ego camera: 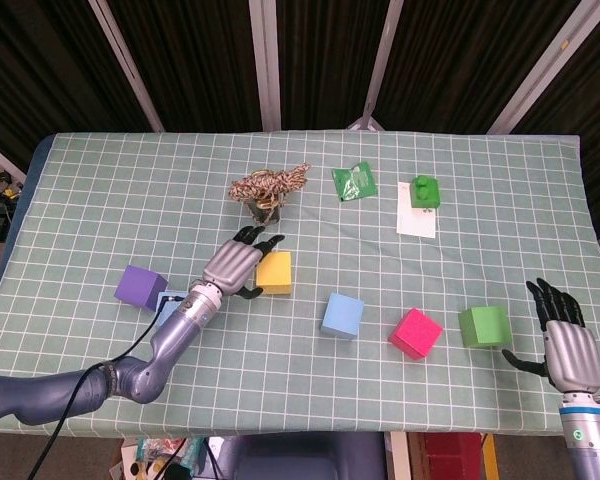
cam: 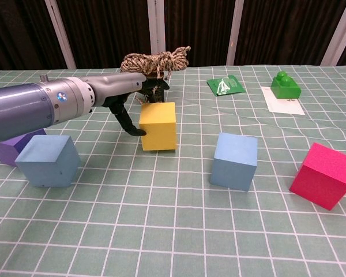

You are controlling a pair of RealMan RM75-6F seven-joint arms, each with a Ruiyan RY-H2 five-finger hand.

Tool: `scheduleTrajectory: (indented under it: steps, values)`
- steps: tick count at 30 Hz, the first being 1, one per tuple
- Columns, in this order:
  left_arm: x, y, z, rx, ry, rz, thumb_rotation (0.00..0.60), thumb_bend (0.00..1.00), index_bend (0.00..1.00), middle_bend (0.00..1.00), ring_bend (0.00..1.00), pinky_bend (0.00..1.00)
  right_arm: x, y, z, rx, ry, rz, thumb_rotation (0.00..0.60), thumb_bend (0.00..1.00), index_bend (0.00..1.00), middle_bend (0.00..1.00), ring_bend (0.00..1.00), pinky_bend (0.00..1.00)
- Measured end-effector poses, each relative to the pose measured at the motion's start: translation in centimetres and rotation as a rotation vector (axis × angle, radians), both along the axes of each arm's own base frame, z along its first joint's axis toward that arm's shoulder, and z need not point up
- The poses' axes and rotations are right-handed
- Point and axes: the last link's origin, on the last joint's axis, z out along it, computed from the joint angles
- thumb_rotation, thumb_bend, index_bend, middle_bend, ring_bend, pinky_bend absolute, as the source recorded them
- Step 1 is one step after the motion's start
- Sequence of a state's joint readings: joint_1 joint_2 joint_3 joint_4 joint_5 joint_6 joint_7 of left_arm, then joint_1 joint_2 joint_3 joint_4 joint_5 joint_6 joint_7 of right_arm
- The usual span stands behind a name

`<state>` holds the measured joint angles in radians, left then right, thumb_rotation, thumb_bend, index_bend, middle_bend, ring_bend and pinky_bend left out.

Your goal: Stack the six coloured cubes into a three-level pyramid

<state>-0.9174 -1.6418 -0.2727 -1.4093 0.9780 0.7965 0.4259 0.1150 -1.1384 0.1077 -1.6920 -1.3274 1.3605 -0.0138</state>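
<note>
right hand (ego camera: 570,345) resting at near counter edge, fingers apart, holding nothing | green cube (ego camera: 483,326) sitting just beside it | pink cube (ego camera: 415,333), blue cube (ego camera: 342,315) lying mid-counter | left hand (ego camera: 236,267) touching yellow cube (ego camera: 275,273) on its left face | purple cube (ego camera: 140,286) sitting far left

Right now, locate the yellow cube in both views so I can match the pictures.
Head view: yellow cube left of centre, at the left hand.
Chest view: yellow cube centre-left, the hand's fingers against its left side.
Shared landmark: the twine-topped can just behind it.
</note>
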Motion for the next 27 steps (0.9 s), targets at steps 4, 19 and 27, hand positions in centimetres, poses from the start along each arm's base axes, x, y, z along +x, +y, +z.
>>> scheduleTrajectory:
  steps: [4, 19, 27]
  values:
    - [0.00, -0.15, -0.22, -0.021, 0.006, -0.011, 0.600, 0.37, 0.07, 0.26, 0.01, 0.03, 0.00, 0.00, 0.02, -0.001, -0.003, -0.002, 0.600, 0.16, 0.00, 0.00, 0.00, 0.00]
    - [0.10, -0.41, -0.34, -0.042, 0.045, -0.052, 0.600, 0.32, 0.06, 0.15, 0.00, 0.03, 0.05, 0.01, 0.03, -0.001, -0.007, -0.003, 0.600, 0.16, 0.00, 0.00, 0.00, 0.00]
    - [-0.17, -0.53, -0.37, -0.028, 0.054, -0.035, 0.600, 0.27, 0.03, 0.12, 0.00, 0.03, 0.09, 0.07, 0.06, -0.003, -0.006, 0.001, 0.600, 0.16, 0.00, 0.00, 0.00, 0.00]
